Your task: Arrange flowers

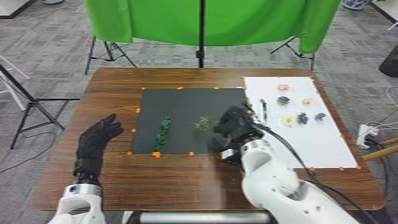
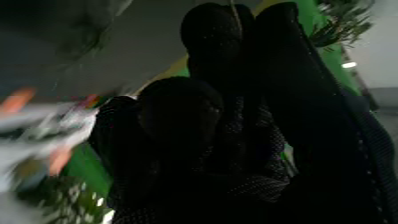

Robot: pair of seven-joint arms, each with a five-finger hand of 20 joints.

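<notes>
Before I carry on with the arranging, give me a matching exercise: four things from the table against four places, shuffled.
Things:
1. Dark green leafy stem
2. Pale yellow flower
3. Black-gloved left hand
4. Thin yellow-green sprig

Places, in the head view:
A. Outside the left edge of the black rectangular mat
B. Just left of the black-gloved right hand
C. On the left part of the black mat
D. On the white rectangular sheet

Right pairs: 1-C, 2-D, 3-A, 4-B
</notes>
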